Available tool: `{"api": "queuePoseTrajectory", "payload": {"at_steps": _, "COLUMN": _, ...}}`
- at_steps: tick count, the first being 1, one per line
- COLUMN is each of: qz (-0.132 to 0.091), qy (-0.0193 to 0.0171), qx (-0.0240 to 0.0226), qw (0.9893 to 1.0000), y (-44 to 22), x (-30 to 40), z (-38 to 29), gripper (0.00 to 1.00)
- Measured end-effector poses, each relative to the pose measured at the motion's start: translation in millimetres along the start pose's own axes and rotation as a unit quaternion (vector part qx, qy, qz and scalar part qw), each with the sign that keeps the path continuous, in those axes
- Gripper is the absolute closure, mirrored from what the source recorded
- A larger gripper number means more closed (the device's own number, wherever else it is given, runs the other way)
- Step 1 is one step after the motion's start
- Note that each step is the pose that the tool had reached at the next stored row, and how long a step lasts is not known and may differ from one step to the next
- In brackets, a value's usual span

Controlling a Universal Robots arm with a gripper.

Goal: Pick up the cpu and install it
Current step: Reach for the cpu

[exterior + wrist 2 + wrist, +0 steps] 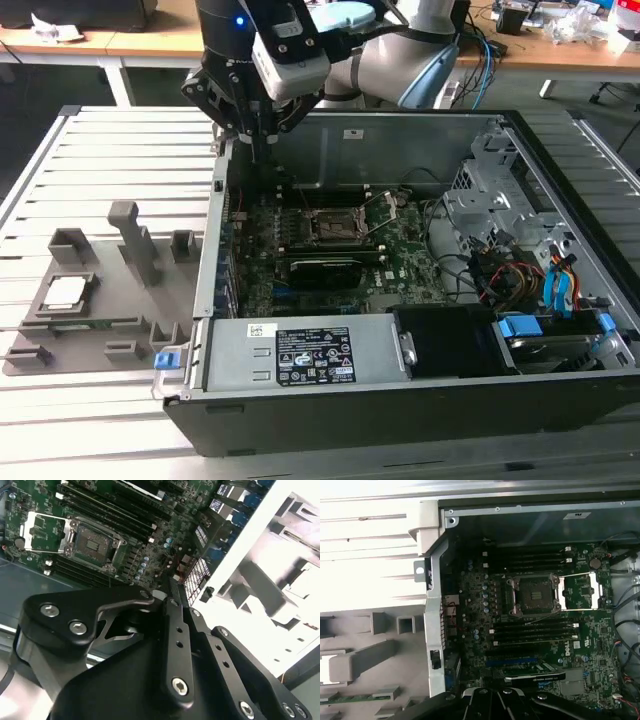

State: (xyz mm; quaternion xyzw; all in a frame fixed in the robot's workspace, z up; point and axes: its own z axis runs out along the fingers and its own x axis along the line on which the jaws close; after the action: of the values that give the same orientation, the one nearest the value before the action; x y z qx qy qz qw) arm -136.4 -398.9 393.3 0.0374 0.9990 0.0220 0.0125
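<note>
The gripper (262, 150) is hovering over the open computer case (420, 420), just inside the case wall (208, 280), its fingers pressing together and pinching nothing; the cpu (65, 291) is lying well away from it, on the far side of that wall, sitting flat in a pocket of the grey holder (115, 325); the socket (335, 226) is lying below the fingertips and off to one side, its load plate (582, 587) swung open and its bed bare. I am judging the pick as not yet begun. The risks are following from this: shut fingers coming down on the chip would be shoving it rather than straddling it; the wall standing between tool and holder could be catching a finger on a low crossing; the memory stick (350, 698) is lying near the chip's pocket and could be getting nudged; the exposed socket contacts would be bending under a tilted or misaligned chip.
</note>
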Motion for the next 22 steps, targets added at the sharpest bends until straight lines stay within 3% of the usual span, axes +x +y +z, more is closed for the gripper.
{"api": "queuePoseTrajectory", "payload": {"at_steps": 5, "qz": 0.0, "qy": 0.0, "qx": 0.0, "qw": 1.0, "y": -0.8, "x": 10.8, "z": -0.3, "gripper": 0.89}}
{"api": "queuePoseTrajectory", "payload": {"at_steps": 7, "qz": 0.0, "qy": 0.0, "qx": 0.0, "qw": 1.0, "y": -2.2, "x": 29.3, "z": -0.8, "gripper": 0.89}}
{"api": "queuePoseTrajectory", "payload": {"at_steps": 9, "qz": 0.0, "qy": 0.0, "qx": 0.0, "qw": 1.0, "y": -2.8, "x": 37.3, "z": -1.0, "gripper": 0.89}}
{"api": "queuePoseTrajectory", "payload": {"at_steps": 22, "qz": 0.0, "qy": 0.0, "qx": 0.0, "qw": 1.0, "y": -4.9, "x": 66.0, "z": -1.8, "gripper": 0.89}}
